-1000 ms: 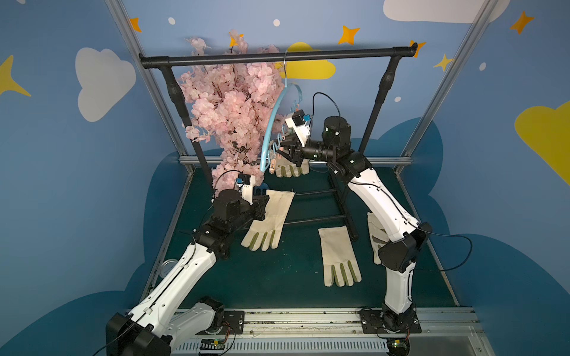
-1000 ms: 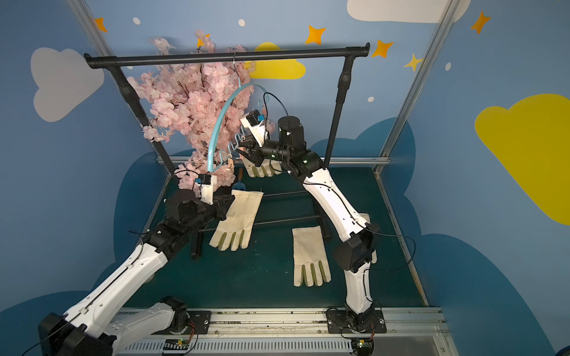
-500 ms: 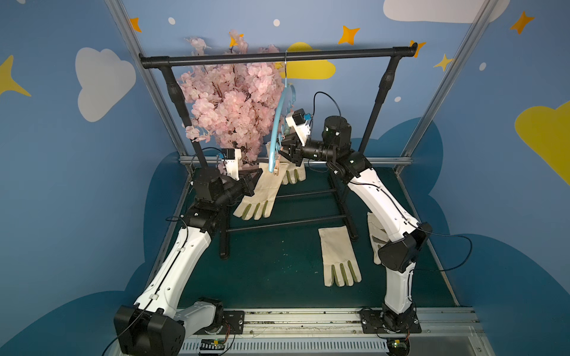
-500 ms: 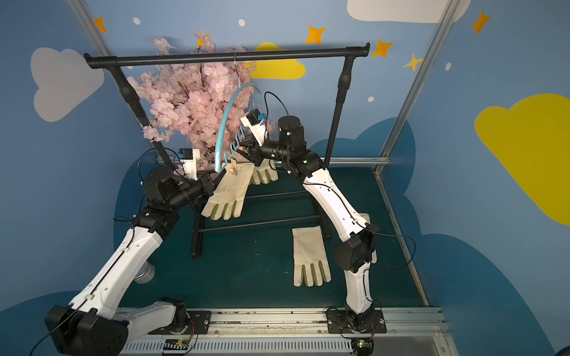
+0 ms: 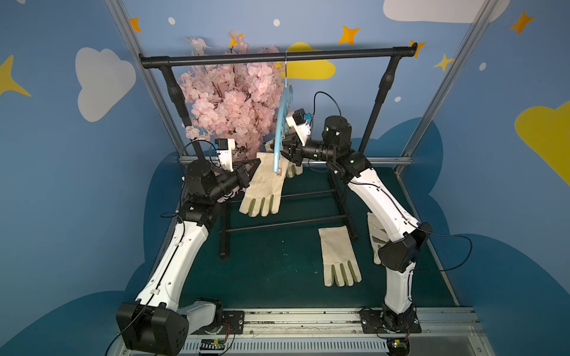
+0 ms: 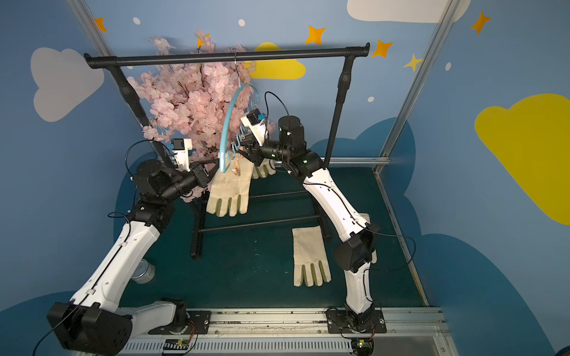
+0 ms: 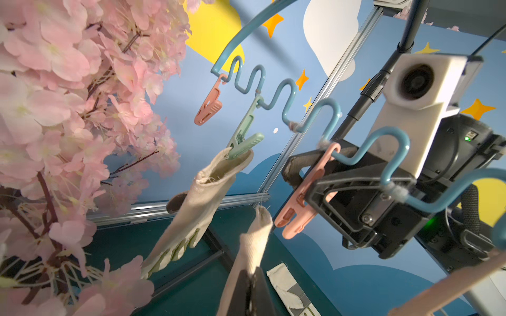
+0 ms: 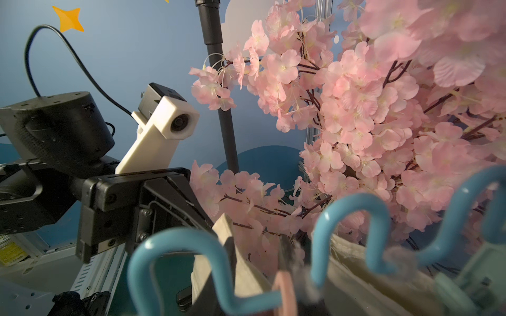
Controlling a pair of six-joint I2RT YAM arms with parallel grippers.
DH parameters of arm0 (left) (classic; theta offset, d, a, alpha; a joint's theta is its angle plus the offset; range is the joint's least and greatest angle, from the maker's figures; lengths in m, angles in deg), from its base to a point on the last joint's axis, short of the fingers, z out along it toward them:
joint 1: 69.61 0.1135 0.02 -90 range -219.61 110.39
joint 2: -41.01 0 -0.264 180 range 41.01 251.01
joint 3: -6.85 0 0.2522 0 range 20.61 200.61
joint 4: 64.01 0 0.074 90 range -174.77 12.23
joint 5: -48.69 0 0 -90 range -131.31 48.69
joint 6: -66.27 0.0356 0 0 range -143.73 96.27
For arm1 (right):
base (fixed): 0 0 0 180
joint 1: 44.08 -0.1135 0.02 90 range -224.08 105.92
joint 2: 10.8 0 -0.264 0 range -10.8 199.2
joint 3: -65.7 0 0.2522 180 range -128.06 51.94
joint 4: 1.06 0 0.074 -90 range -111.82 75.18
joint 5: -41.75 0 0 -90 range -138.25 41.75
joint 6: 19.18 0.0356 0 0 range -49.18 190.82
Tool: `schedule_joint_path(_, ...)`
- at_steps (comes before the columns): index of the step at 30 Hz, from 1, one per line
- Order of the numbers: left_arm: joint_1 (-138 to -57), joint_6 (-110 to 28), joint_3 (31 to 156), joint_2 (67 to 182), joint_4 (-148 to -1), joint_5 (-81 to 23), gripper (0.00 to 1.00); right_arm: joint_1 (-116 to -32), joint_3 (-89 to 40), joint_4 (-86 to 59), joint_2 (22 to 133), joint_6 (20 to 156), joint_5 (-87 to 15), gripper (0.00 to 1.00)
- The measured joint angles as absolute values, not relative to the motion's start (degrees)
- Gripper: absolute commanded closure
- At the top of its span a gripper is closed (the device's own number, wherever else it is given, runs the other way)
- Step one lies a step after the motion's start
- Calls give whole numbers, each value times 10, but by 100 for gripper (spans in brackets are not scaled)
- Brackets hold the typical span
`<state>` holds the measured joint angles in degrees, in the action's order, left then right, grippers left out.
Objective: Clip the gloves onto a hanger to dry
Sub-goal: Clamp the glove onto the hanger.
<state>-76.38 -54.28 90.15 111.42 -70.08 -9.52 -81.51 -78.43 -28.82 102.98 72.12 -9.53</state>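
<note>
**Hanger.** The light-blue hanger [image 6: 229, 114] hangs by its wire hook from the top bar of the black garment rack [image 5: 277, 57], in front of the pink cherry-blossom tree [image 5: 231, 108]. In both top views it is turned nearly edge-on, and its wavy lower bar runs toward the right arm.

**Left arm.** The left gripper [image 5: 251, 169] is raised beside the near end of the hanger. Its jaws are pressed together on the cuff edge of the held glove [image 5: 265, 189]. This glove hangs fingers down, clear of the green mat [image 5: 271, 277]. In the left wrist view, the upper corner of the cuff stands just beside the lower tip of the pink peg [image 7: 304, 202]. Whether the two touch cannot be told.

**Right arm.** The right gripper [image 5: 286, 151] reaches in from the opposite side of the hanger. Its jaws pinch the pink peg across its body. The peg hangs from a loop of the wavy bar.

**Other pegs.** A green peg [image 7: 245, 139] on the same bar grips the cuff of the clipped glove [image 7: 197, 208], which hangs fingers down. A second pink peg [image 7: 208, 104] hangs at the end of the bar with its tips together.

**Remaining gloves.** The flat glove [image 5: 337, 255] lies on the mat, with its cuff toward the rack and its fingers toward the arm bases. The fourth glove [image 5: 374, 229] lies near it on the mat, partly hidden under the right arm.
</note>
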Motion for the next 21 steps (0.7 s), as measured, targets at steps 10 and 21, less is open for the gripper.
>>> schedule_joint_path(10, -732, -564, 925, 1151, -687, -15, 97, -812, -784, -286, 1030, 726, -87, 90)
schedule_joint_path(21, -695, -577, 965, 1188, -683, 102, 97, -802, -784, -274, 1030, 749, -66, 90)
